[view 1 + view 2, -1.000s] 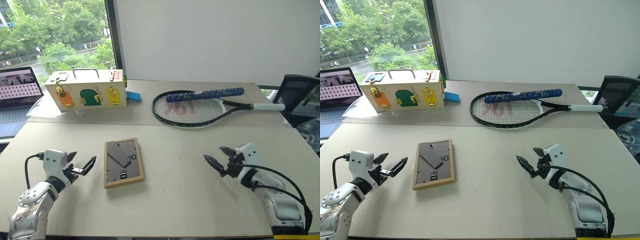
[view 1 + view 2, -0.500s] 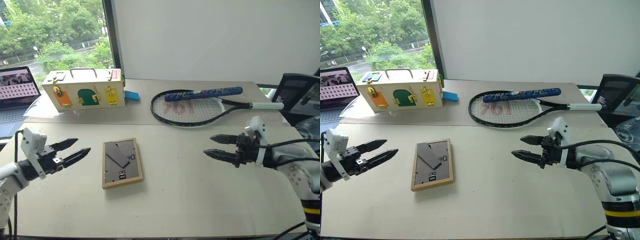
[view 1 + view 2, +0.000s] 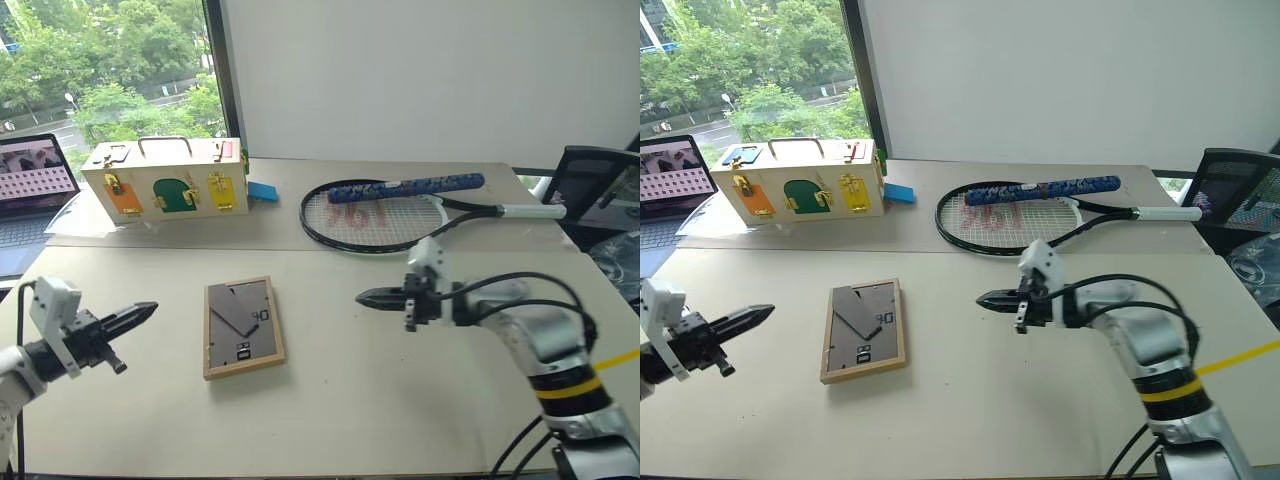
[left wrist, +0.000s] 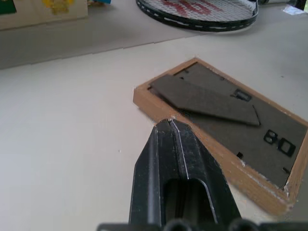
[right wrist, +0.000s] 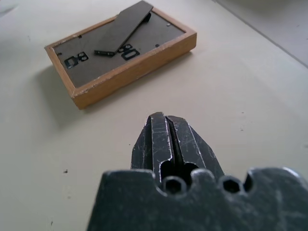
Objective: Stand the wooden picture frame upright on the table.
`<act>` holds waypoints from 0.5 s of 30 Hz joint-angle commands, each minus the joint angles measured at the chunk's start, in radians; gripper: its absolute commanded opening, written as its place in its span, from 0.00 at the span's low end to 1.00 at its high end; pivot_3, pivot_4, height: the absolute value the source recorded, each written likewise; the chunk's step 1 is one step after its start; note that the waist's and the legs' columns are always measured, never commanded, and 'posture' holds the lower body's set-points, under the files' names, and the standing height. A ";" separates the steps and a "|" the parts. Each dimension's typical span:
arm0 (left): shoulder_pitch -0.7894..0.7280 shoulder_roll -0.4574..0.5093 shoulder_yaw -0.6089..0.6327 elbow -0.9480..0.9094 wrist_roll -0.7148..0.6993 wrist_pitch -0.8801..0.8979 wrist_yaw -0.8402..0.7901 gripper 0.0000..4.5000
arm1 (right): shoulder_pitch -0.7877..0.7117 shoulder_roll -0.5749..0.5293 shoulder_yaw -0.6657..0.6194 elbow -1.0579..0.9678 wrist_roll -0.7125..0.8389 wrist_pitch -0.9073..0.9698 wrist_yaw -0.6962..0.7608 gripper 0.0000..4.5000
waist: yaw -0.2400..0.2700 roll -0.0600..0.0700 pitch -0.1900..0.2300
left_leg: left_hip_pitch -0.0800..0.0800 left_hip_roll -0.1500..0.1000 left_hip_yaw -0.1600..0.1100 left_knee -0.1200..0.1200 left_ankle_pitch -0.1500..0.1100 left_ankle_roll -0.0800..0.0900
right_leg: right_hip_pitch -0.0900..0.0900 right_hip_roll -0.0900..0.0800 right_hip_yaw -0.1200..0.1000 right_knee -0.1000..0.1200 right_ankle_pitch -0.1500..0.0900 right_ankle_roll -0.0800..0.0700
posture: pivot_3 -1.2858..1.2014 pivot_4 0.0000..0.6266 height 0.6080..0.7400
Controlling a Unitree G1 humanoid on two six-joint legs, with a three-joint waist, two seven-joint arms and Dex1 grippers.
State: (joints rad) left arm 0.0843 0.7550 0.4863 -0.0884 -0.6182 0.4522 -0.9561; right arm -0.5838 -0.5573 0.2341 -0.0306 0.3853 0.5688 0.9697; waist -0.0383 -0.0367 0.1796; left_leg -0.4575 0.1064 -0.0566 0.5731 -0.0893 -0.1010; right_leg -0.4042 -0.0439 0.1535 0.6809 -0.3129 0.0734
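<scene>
- Both grippers have closed since a second ago; right gripper has swung in toward the frame, left gripper sits on its other side. Both clamped on nothing.
- Small rectangular light-wood picture frame lies face-down mid beige matte table, untouched. Nothing done; grasp, lift and standing remain.
- Dark grey back panel, flat triangular stand leg folded.

Head pair overlooks table; wrist cams near frame.
</scene>
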 commanded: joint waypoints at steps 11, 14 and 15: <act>-0.180 -0.132 -0.300 0.089 0.183 -0.132 0.031 0.00 | -0.070 0.218 0.131 0.209 -0.150 -0.142 0.017 0.01 | 0.011 -0.001 -0.001 | 0.000 0.000 0.000 0.001 0.000 0.000 | 0.001 0.000 -0.002 0.001 0.000 0.000 | 0.52 0.24 0.78; -0.225 -0.149 -0.338 0.125 0.206 -0.150 0.021 0.00 | -0.040 0.205 0.150 0.186 -0.172 -0.128 0.034 0.01 | 0.021 0.000 -0.001 | 0.000 0.000 -0.001 0.001 0.000 0.000 | 0.002 0.000 -0.002 0.001 0.000 0.000 | 0.52 0.24 0.78; -0.234 -0.150 -0.348 0.135 0.213 -0.156 0.016 0.00 | -0.028 0.199 0.151 0.172 -0.173 -0.121 0.039 0.01 | 0.024 0.000 -0.001 | 0.000 0.000 -0.001 0.001 0.000 0.000 | 0.001 0.000 -0.002 0.001 0.000 0.000 | 0.52 0.24 0.78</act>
State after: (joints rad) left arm -0.1322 0.6158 0.1704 0.0431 -0.4166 0.3227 -0.9202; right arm -0.6264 -0.3520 0.3773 0.1870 0.2134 0.4484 0.9875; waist -0.0146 -0.0369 0.1787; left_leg -0.4573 0.1067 -0.0577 0.5742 -0.0890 -0.1012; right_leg -0.4024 -0.0437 0.1509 0.6822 -0.3124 0.0735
